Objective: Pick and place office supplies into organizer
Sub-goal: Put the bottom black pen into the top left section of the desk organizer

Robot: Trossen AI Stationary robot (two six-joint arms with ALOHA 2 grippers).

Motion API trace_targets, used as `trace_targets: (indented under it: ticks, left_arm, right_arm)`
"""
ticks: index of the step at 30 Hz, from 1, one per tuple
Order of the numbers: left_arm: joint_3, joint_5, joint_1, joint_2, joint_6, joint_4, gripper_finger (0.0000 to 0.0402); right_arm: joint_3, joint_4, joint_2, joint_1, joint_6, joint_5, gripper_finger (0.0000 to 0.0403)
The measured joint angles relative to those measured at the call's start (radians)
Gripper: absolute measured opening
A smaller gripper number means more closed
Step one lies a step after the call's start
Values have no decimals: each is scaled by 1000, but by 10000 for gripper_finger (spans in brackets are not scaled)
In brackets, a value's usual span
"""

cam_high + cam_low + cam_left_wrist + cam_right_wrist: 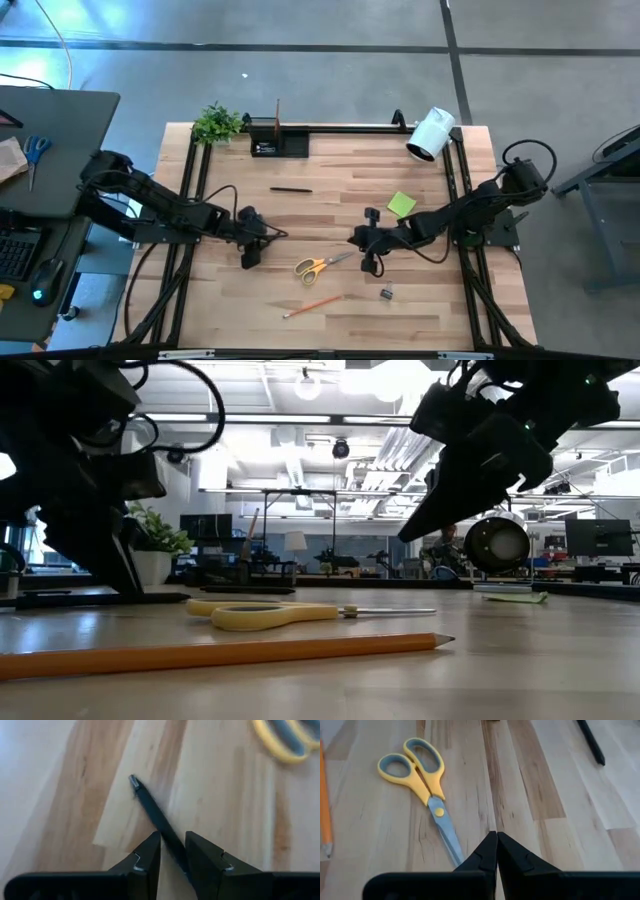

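Orange pencil (220,651) nearest low camera, lying flat on table (420,310). Yellow-handled scissors (318,266) just behind, grey-lined loops, blades shut. Left gripper (172,857) part open near slim black pen (155,812). Right gripper (496,851) jaws together, empty, beside scissor blades. Organizer (277,138) at far edge.

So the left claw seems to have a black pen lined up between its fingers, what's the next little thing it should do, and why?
Probably move in and grip the black pen. The left gripper is part open near the pen, which still lies flat on the wooden table. The organizer sits at the table's far edge, so the pen needs height before travelling there. The right gripper waits shut beside the yellow-handled scissors.
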Motion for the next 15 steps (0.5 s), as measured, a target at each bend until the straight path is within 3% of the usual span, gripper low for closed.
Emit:
trace_targets:
  ticks: [10, 15]
  left_arm:
    - [6, -77, -2, 93, -13, 39, 81]
    - [0, -114, -1, 100, 120, 119, 79]
  right_arm:
    - [0, 48, -1, 0, -57, 30, 2]
    - [0, 77, -1, -7, -78, 67, 2]
